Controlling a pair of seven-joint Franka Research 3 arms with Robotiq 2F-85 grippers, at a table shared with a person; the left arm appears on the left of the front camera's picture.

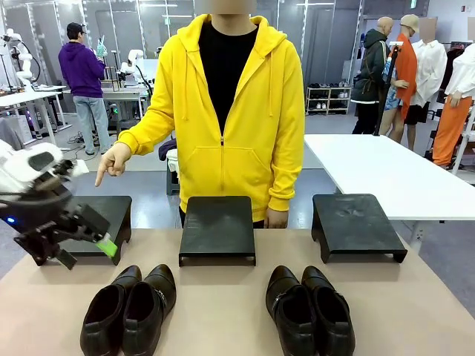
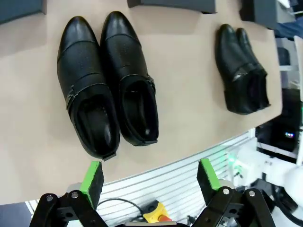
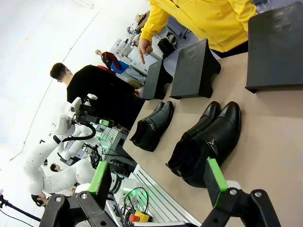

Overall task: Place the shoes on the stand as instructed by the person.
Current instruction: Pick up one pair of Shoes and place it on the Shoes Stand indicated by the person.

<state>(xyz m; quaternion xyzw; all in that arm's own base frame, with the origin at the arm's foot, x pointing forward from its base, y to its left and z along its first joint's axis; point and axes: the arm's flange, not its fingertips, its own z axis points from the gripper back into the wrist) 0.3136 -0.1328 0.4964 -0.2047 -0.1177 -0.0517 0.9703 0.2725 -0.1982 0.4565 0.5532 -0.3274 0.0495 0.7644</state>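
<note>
Shoes aren't on any stand yet: glossy pair (image 1: 130, 308) lower left, duller pair (image 1: 310, 310) lower right. The person's hand (image 1: 113, 163) points toward the left stand (image 1: 111, 211). Left gripper (image 1: 85, 252) and right gripper (image 3: 157, 178) both gape wide, empty. Next up, I'd guess: grab a pair.

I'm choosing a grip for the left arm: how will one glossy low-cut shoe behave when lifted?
The glossy shoe probably holds its shape: the toe and sides look stiff and moulded. Its shiny leather may slip in a grip, so the open collar edge seems a safer hold. Held there, the long toe would likely tip downward.
</note>
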